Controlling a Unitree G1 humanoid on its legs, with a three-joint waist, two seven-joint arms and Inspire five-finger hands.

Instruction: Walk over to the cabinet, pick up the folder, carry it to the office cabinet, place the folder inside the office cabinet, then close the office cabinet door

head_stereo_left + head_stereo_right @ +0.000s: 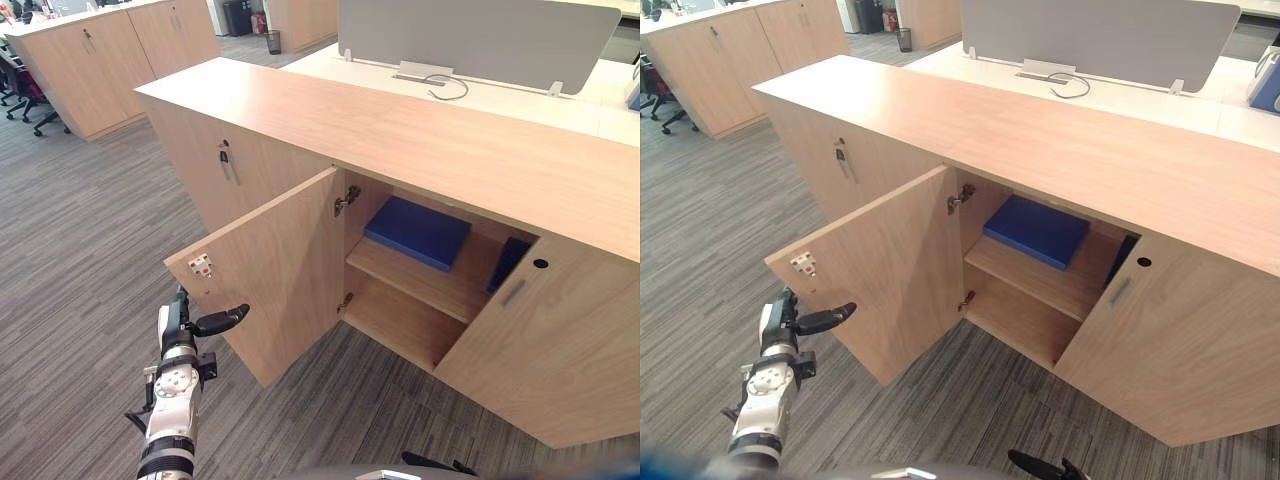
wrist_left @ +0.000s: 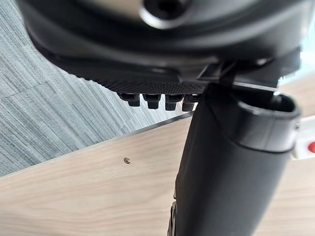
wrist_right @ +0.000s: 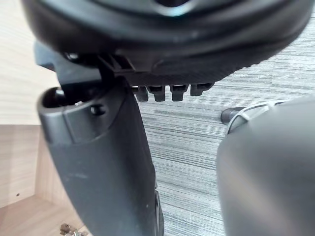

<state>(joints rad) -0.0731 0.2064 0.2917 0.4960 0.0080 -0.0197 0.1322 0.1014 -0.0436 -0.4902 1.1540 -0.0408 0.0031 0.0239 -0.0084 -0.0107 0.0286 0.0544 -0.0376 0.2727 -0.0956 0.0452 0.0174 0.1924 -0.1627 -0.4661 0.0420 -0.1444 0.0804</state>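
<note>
Left arm raised; left hand (image 1: 180, 325) at door's (image 1: 285, 270) free edge, fingers relaxed, thumb out, empty. Right hand (image 3: 167, 44) low, likewise slack.

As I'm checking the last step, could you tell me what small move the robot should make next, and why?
Probably push the open door toward the cabinet with the left hand. The blue folder already lies on the upper shelf inside, the door stands wide, and that hand sits by its free edge, holding nothing.
</note>
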